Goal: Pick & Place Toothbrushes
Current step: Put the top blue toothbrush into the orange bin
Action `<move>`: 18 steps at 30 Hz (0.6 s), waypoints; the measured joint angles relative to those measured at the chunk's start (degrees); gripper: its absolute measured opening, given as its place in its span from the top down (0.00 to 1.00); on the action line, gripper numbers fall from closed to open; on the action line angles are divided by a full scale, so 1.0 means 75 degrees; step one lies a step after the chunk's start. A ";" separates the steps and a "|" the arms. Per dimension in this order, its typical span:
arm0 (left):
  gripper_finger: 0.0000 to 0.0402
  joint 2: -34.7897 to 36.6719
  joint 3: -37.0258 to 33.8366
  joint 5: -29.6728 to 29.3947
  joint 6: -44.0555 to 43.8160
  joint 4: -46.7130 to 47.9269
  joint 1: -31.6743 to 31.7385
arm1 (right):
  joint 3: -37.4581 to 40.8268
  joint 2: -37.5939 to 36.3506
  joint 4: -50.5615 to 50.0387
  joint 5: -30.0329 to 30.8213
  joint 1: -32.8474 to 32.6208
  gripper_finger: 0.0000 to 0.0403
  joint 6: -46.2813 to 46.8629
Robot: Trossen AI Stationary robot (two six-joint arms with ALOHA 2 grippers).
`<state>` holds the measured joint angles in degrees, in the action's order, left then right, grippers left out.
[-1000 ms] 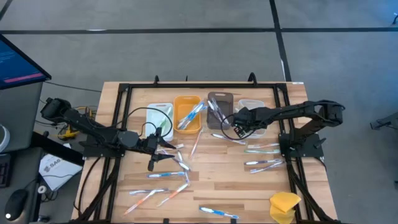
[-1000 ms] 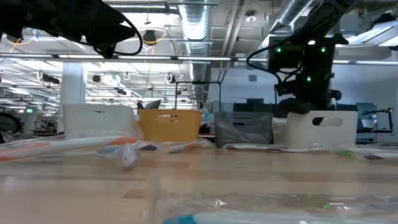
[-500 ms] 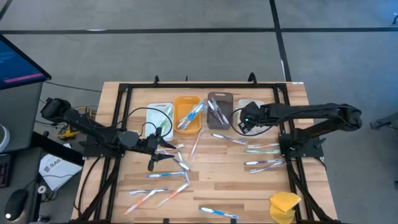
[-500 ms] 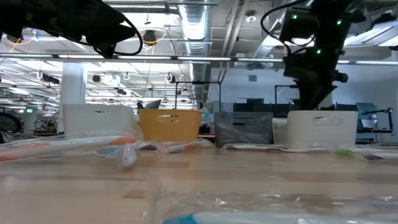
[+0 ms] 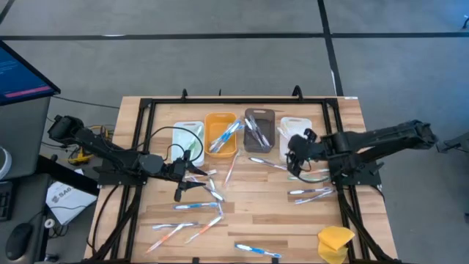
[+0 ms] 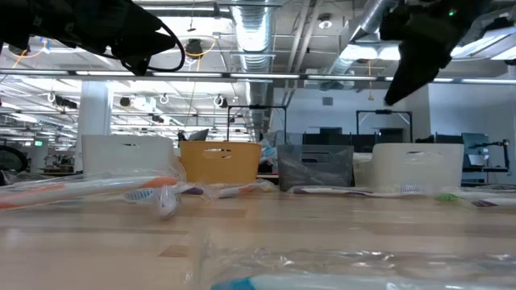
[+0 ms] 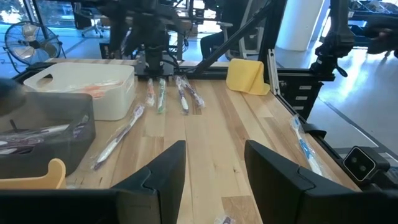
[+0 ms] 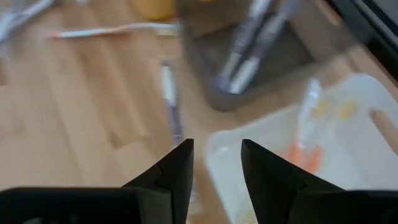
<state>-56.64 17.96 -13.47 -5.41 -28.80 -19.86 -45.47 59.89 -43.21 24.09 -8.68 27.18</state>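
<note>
Many wrapped toothbrushes lie flat on the wooden table [image 5: 242,220], among them several near the left gripper [image 5: 198,192] and several at the right [image 5: 309,176]. Others lie in the orange bin [image 5: 221,134], the grey bin [image 5: 259,130] and the right white bin [image 8: 311,130]. My left gripper [image 5: 192,170] is open and empty, raised over the table near the left white bin [image 5: 188,138]; its wrist view [image 7: 214,168] shows nothing between the fingers. My right gripper [image 5: 294,152] is open and empty [image 8: 214,168], raised above the near edge of the right white bin [image 5: 293,130].
A yellow sponge-like lump [image 5: 335,242] sits at the table's near right corner. A black frame [image 5: 146,110] runs around the table. A single toothbrush [image 8: 173,106] lies on the wood just in front of the grey bin. A screen [image 5: 22,73] stands off the far left.
My right gripper has risen well above the bins and drawn back toward the table's right and near edges, from beside the grey bin to the near edge of the right white bin. My left arm has kept still. No toothbrush on the table has visibly moved.
</note>
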 joint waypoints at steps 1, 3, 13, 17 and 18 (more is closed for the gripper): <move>0.61 0.0000 0.0000 0.0000 0.0000 0.0003 0.0000 | 0.0000 0.0051 0.0101 0.0002 -0.0187 0.68 -0.0018; 0.61 0.0000 0.0000 0.0000 -0.0002 0.0003 0.0000 | -0.0001 0.0198 0.0326 0.0001 -0.0509 0.68 0.0027; 0.61 0.0000 0.0000 0.0000 0.0000 0.0013 0.0000 | -0.0003 0.1296 0.1810 -0.0001 -0.1550 0.68 0.0244; 0.61 0.0000 0.0000 0.0000 0.0000 0.0021 0.0000 | -0.0003 0.1959 0.2780 0.0270 -0.1906 0.68 0.0311; 0.61 0.0000 -0.0001 0.0000 0.0000 0.0021 0.0000 | -0.0003 0.2140 0.3102 0.0456 -0.2002 0.68 0.0134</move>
<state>-56.64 17.94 -13.47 -5.41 -28.64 -19.86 -45.50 75.94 -19.94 27.51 -23.69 28.19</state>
